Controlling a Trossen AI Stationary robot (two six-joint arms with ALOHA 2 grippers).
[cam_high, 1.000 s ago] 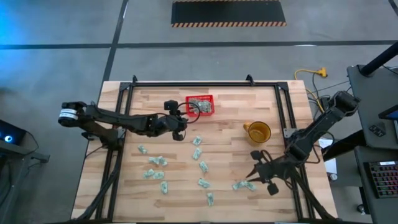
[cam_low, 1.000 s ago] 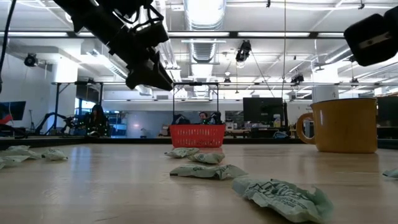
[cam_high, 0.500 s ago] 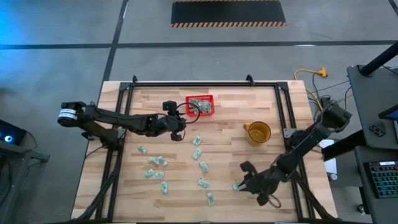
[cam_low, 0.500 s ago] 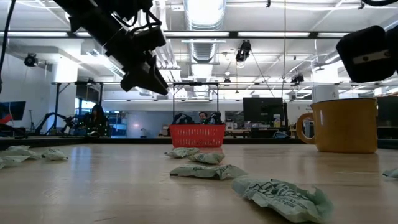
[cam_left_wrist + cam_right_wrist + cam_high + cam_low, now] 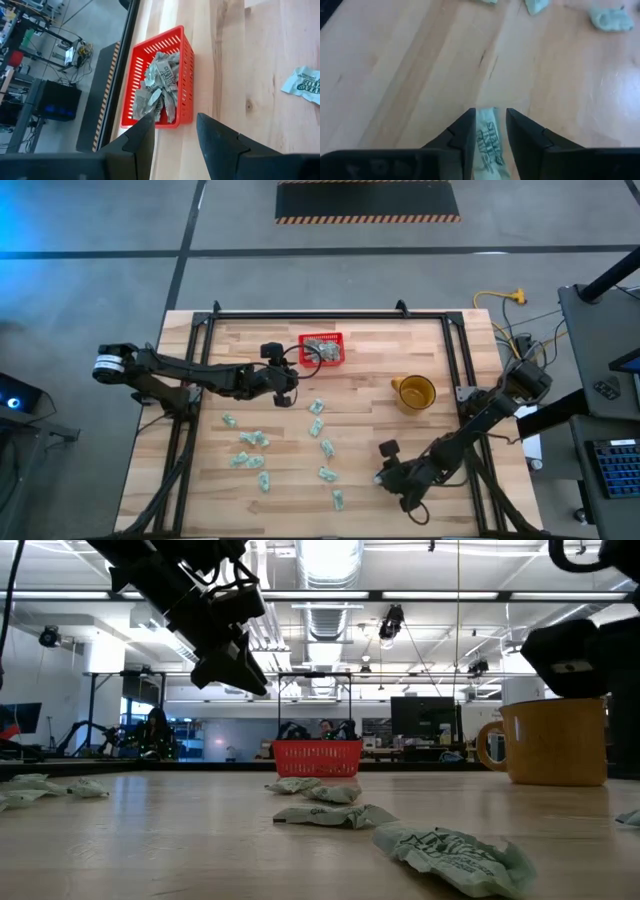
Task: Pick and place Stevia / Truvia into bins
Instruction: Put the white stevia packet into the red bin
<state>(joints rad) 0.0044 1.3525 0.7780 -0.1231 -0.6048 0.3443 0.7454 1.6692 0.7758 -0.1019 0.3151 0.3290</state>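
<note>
The right gripper [image 5: 388, 476] is low over the wood table [image 5: 370, 430], in the lower right of the high view. Its two fingers [image 5: 462, 136] are a little apart, and one green sachet [image 5: 487, 142] lies between them — it is not clear if they squeeze it yet.

The left gripper [image 5: 290, 383] hangs in the upper middle, just beside the red basket [image 5: 322, 349], with its fingers a little apart and nothing in them. The basket holds a pile of sachets. More sachets [image 5: 326, 447] lie spread over the middle of the table — a yellow mug [image 5: 414, 392] stands to their right.
</note>
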